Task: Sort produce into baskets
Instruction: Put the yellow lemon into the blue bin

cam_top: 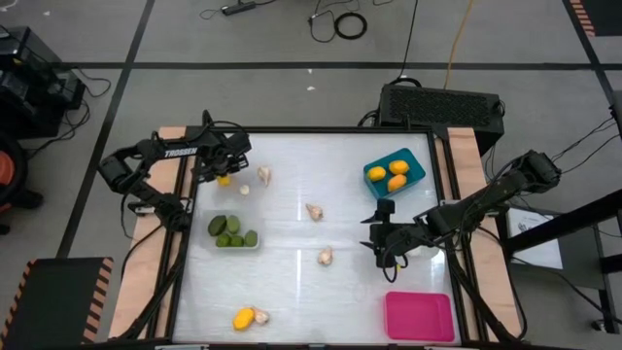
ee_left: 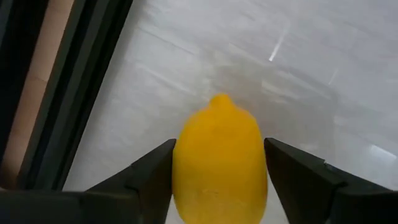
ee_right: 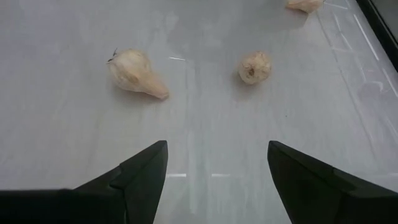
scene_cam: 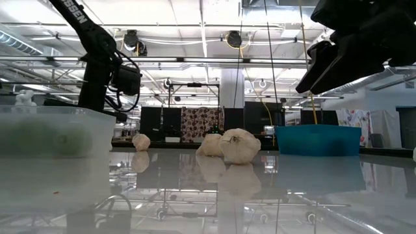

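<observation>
My left gripper (cam_top: 225, 177) points down at the table's far left, shut on a yellow rounded piece of produce (ee_left: 219, 158). My right gripper (ee_right: 217, 180) hangs open over the table's right middle (cam_top: 381, 243), with nothing between its fingers. Ahead of it two beige garlic-like pieces (ee_right: 137, 73) (ee_right: 255, 67) lie on the table. The whitish clear basket (cam_top: 233, 231) holds about five green pieces. The teal basket (cam_top: 394, 173) at the far right holds yellow-orange pieces. The pink basket (cam_top: 419, 316) stands at the near right. My left gripper has the yellow piece between its two fingers (ee_left: 155, 177), which lie against its two opposite sides (ee_left: 181, 168). The fingers come from above, pointing down. The piece's pointed tip (ee_left: 219, 99) faces away from the gripper. Whether the piece is lifted off the table I cannot tell.
More garlic-like pieces lie at the far left (cam_top: 263, 175) (cam_top: 244, 189). A yellow piece (cam_top: 243, 318) and a garlic-like piece (cam_top: 259, 316) sit at the near edge. Dark frame rails (cam_top: 183, 243) run along the table's sides.
</observation>
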### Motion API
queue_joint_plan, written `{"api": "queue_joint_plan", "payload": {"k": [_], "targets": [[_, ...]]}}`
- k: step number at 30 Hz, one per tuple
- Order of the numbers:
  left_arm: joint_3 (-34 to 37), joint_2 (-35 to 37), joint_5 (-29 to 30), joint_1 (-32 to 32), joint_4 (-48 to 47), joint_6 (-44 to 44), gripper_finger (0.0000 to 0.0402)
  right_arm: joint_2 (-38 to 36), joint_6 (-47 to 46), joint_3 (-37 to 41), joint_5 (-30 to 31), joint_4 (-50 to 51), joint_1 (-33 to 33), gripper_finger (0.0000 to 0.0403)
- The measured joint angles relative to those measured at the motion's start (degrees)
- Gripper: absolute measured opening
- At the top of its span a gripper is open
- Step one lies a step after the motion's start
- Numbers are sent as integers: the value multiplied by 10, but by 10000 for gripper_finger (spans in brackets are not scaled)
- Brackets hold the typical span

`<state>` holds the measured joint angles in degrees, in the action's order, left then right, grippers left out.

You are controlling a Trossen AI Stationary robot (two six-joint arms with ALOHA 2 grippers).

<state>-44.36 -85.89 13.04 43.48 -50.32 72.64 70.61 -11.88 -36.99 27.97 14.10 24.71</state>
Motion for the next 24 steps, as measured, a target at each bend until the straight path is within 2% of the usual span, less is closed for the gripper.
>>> {"api": "queue_joint_plan", "payload": {"k": [6,9,12,17,21,24], "targets": [[0,0,-8,0,4,-13,180,0,-11,0,0,0,0,270],[-1,0,-16,0,5,-27,162,0,-19,0,-12,0,0,270],[-16,2,-28,0,3,-62,160,0,-24,0,-15,0,0,270],[-86,9,-44,-17,25,-154,177,0,-36,0,-30,0,1,270],[-141,10,-80,-64,118,-255,179,0,-93,0,-31,0,1,270],[-153,10,-100,-113,263,-315,179,0,-154,0,-34,6,1,270]]}}
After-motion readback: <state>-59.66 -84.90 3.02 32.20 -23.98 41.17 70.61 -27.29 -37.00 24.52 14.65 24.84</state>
